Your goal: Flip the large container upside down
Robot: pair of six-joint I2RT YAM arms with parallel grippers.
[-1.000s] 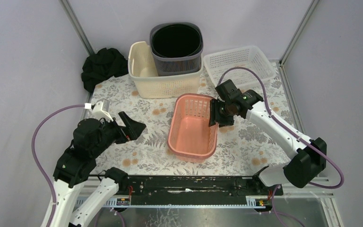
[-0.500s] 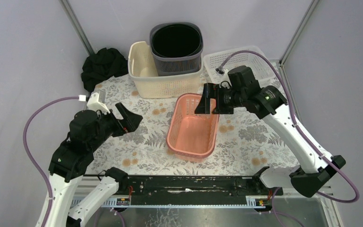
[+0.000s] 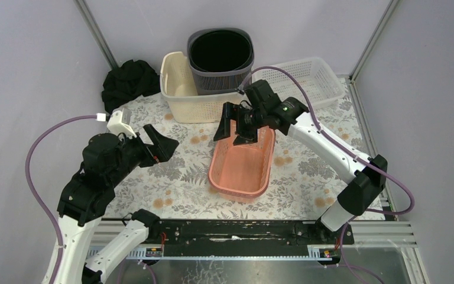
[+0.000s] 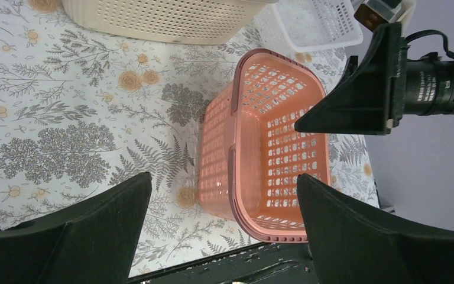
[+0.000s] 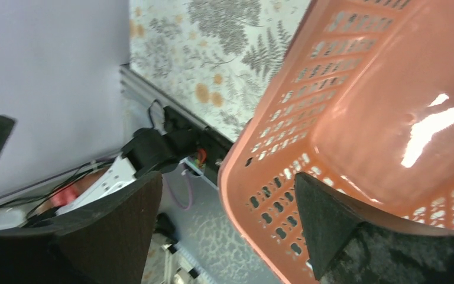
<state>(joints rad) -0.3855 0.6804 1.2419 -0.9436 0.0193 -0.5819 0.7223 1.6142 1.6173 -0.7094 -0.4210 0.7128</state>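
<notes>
A pink perforated basket (image 3: 242, 157) stands open side up on the floral cloth. It also shows in the left wrist view (image 4: 272, 142) and the right wrist view (image 5: 378, 118). A larger cream basket (image 3: 204, 100) stands behind it with a dark grey bin (image 3: 220, 59) set inside. My right gripper (image 3: 232, 130) is open and empty over the pink basket's far left corner. In its own view (image 5: 227, 183) the pink rim runs between the fingers; contact cannot be told. My left gripper (image 3: 164, 148) is open and empty, left of the pink basket and apart from it (image 4: 224, 183).
A white mesh basket (image 3: 298, 80) lies at the back right. A black cloth (image 3: 129, 83) is bunched at the back left. Metal frame posts rise at both back corners. The black base rail (image 3: 230, 231) runs along the near edge.
My right arm has swung left across the pink basket's far end, from its right rim to its far left corner. The basket shifted slightly. My left gripper drifted a little up and left.
</notes>
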